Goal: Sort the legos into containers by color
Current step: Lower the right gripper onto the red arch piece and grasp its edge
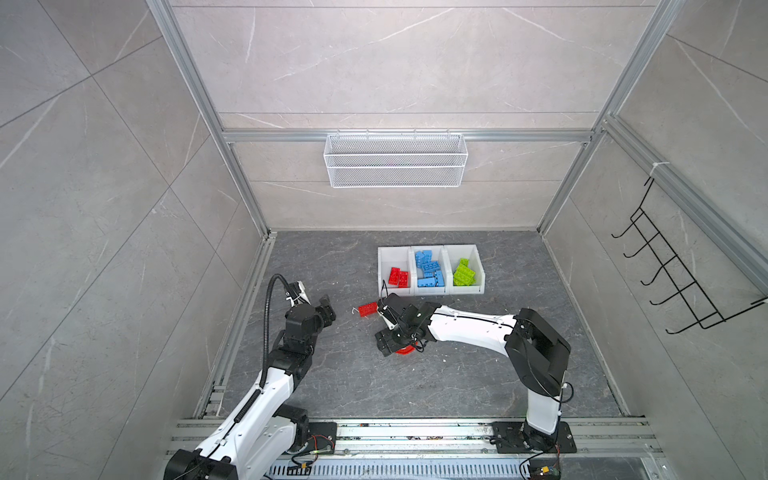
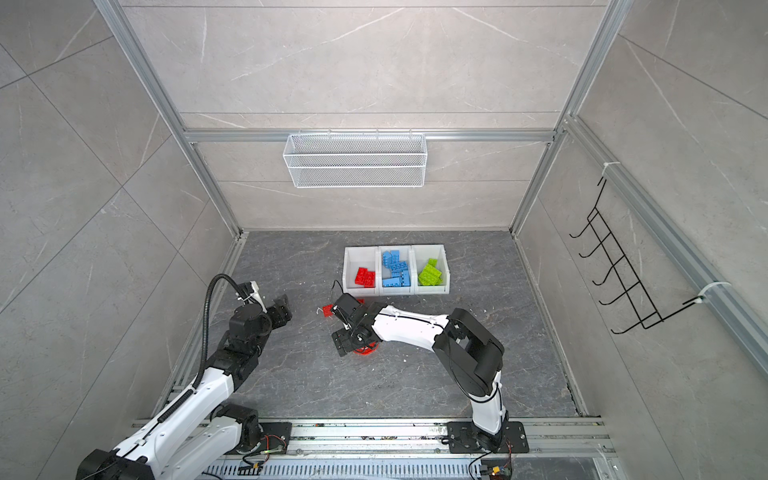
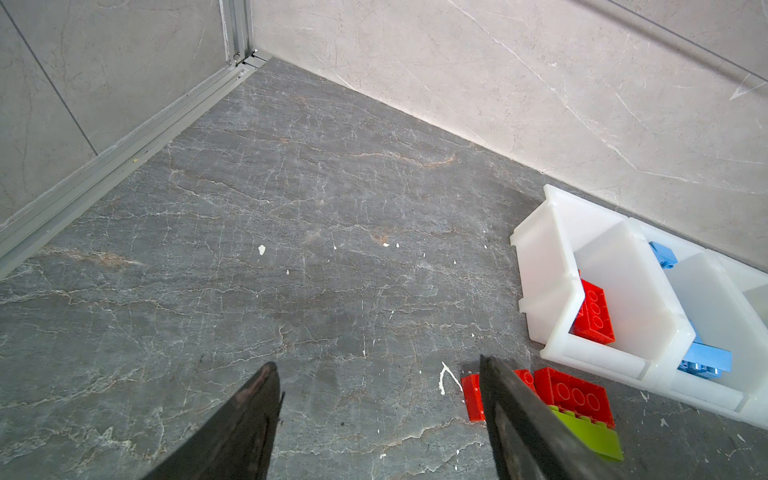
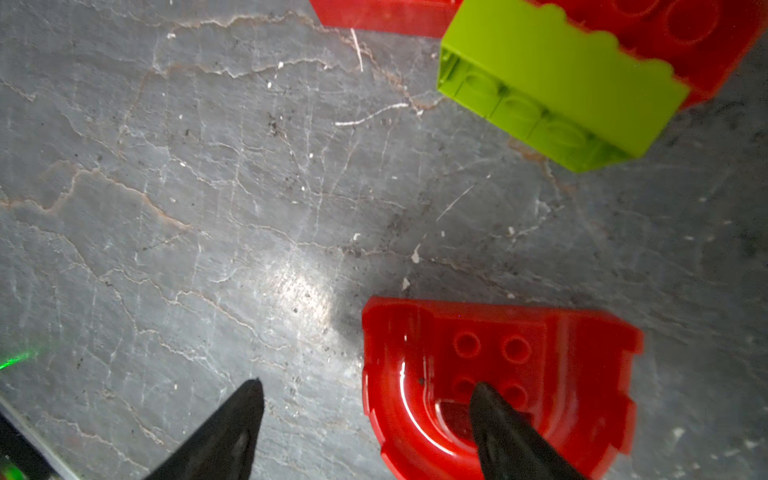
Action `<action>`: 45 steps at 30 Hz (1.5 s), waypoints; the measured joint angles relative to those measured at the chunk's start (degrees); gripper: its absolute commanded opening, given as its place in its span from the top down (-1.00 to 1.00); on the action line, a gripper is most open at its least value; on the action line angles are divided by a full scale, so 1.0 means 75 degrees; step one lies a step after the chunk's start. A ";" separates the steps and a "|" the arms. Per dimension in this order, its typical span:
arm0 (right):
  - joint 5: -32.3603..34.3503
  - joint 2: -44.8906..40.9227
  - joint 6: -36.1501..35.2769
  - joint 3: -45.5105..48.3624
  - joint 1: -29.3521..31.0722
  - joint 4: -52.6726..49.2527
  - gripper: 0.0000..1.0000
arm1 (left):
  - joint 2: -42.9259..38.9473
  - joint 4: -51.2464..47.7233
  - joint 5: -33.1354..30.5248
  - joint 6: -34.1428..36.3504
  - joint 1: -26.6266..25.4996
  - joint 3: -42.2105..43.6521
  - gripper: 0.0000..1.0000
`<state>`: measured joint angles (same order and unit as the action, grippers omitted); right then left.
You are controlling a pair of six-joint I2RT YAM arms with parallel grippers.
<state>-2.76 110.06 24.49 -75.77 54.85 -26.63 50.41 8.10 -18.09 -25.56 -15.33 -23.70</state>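
Three containers [image 1: 432, 291]: holding red, blue and lime legos apart.
Red arch [image 4: 498, 357]: lying on floor [image 1: 332, 374] beneath right gripper [image 4: 368, 384], well apart from containers.
Right gripper: standing spread, grasping nothing; one fingertip [image 4: 494, 411] hovering over arch hollow.
Left gripper [image 3: 377, 360]: idling parted, empty.
Loose pieces: red bricks [image 3: 573, 392] and lime brick [image 3: 582, 432] lying touching near containers.
Risk: closing off-centre, probably skidding arch away or tipping it.
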 measured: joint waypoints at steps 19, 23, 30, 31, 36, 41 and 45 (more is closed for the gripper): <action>-0.0385 -0.0446 -0.0015 0.0807 -0.0277 0.0239 -0.62 | 0.0157 -0.0003 0.0017 0.0003 0.0009 0.0000 -0.55; -0.0347 -0.0621 -0.0061 0.0863 -0.0501 -0.0082 -0.62 | 0.0163 -0.0003 0.0015 0.0003 0.0029 0.0000 -0.55; -0.0458 -0.1011 -0.0041 0.0860 -0.0612 -0.0361 -0.62 | 0.0163 -0.0003 0.0015 0.0000 0.0029 0.0000 -0.55; -0.0533 -0.1029 -0.0020 0.0860 -0.0603 -0.0358 -0.62 | 0.0163 -0.0003 0.0017 0.0003 0.0029 0.0000 -0.56; -0.0863 -0.1032 0.0178 0.0860 -0.0463 -0.0350 -0.62 | 0.0163 -0.0003 0.0015 0.0003 0.0029 0.0000 -0.55; -0.0982 -0.0962 0.0286 0.0848 -0.0344 -0.0291 -0.63 | 0.0163 -0.0003 0.0015 0.0000 0.0029 0.0000 -0.56; -0.1017 -0.0769 0.0338 0.0787 -0.0344 -0.0242 -0.62 | 0.0163 -0.0003 0.0015 0.0000 0.0029 0.0000 -0.55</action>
<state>-10.39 104.29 27.03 -69.87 52.27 -28.45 51.64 8.08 -17.98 -25.56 -15.11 -23.70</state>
